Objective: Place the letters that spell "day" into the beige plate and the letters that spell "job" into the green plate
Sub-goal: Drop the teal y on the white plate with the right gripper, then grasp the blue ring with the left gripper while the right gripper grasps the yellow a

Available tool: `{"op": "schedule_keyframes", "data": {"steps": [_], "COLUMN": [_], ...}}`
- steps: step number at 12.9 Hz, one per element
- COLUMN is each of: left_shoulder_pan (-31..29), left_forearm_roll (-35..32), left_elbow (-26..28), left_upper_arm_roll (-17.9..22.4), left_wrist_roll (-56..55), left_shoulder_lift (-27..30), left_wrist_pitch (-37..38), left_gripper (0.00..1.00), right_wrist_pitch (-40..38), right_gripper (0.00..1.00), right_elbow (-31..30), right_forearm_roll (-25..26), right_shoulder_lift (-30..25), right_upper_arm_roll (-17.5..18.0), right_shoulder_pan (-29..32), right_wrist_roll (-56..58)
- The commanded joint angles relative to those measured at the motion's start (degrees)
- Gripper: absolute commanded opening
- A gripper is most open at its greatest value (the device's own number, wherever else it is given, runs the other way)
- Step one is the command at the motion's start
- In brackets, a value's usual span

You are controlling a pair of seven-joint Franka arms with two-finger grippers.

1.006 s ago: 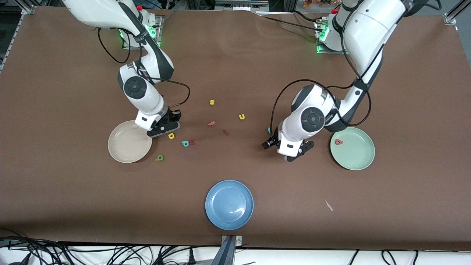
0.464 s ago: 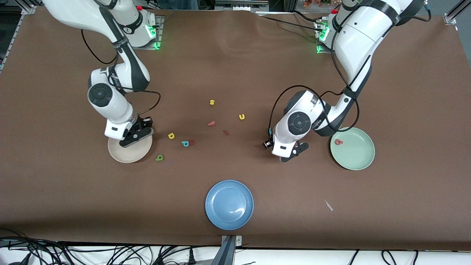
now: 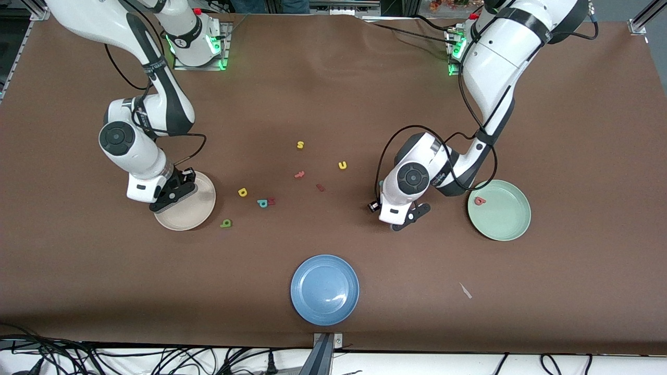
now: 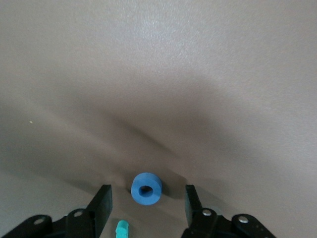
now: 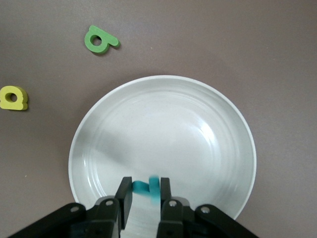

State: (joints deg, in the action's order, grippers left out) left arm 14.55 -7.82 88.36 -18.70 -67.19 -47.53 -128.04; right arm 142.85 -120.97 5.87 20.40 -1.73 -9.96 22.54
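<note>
Right tool [image 5: 142,194], wrist bent downward over the beige plate [image 5: 218,114], pinches the teal "y" [image 5: 147,188]; left tool [image 4: 147,204], lowered to the tabletop [image 4: 158,74], straddles the blue "o" [image 4: 146,188], unclosed.

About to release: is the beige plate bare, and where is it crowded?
Beige plate is bare under the right gripper, shut on a teal letter. Crowded beside it: yellow letter, green letter. Left gripper straddles the blue ring.
</note>
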Motion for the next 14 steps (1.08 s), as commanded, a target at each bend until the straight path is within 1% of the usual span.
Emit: {"op": "schedule_keyframes", "data": {"steps": [1,2,3,4,5,6,7,8,9,11,12,14], "left_shoulder_pan": [1.0,1.0,1.0,1.0,0.9,0.9,0.9,0.9,0.9,0.6,0.4,-1.2], "left_forearm_roll": [-1.7,-1.7,-1.6,-1.5,-1.5,-1.5,-1.5,-1.5,-1.5,-1.4,-1.5,-1.3], "left_elbow": [-1.8,-1.8,-1.8,-1.8,-1.8,-1.8,-1.7,-1.7,-1.7,-1.7,-1.8,-2.0], "left_upper_arm_roll": [0.6,0.6,0.6,0.6,0.6,0.6,0.6,0.6,0.6,0.6,0.6,0.5], "left_wrist_roll": [-1.3,-1.3,-1.3,-1.3,-1.3,-1.3,-1.3,-1.3,-1.3,-1.3,-1.3,-1.1], "left_shoulder_lift": [-1.0,-1.1,-1.1,-1.1,-1.1,-1.1,-1.1,-1.1,-1.1,-1.0,-0.6,1.4], "left_wrist_pitch": [0.3,0.3,0.3,0.3,0.4,0.3,0.3,0.4,0.4,0.4,0.5,1.3], "left_gripper": [0.63,0.63,0.6,0.55,0.48,0.42,0.4,0.32,0.27,0.14,0.11,0.11], "right_wrist_pitch": [-0.6,-0.6,-0.6,-0.4,-0.3,-0.2,-0.1,-0.1,-0.1,0.1,1.4,4.6], "right_gripper": [0.46,0.46,0.46,0.46,0.46,0.46,0.46,0.46,0.46,0.46,0.46,0.46], "right_elbow": [0.0,0.0,0.0,0.1,1.0,2.4,3.7,4.2,4.3,4.3,4.3,4.3], "right_forearm_roll": [-0.3,-0.8,-2.4,-4.6,-6.4,-6.6,-6.5,-6.2,-6.2,-6.2,-6.1,-6.0], "right_shoulder_lift": [-0.3,-0.1,0.4,1.0,1.8,3.3,4.6,5.1,5.2,6.0,6.7,8.8], "right_upper_arm_roll": [0.1,0.1,0.3,1.4,3.2,5.5,7.4,8.6,9.5,10.9,11.0,11.0], "right_shoulder_pan": [-0.1,-0.1,-0.1,-0.1,-0.1,-0.1,-0.2,-0.4,-0.5,-0.5,-0.6,-0.9], "right_wrist_roll": [0.5,0.4,0.4,-0.2,-2.9,-6.4,-10.9,-14.2,-16.4,-18.4,-18.5,-18.5]}}
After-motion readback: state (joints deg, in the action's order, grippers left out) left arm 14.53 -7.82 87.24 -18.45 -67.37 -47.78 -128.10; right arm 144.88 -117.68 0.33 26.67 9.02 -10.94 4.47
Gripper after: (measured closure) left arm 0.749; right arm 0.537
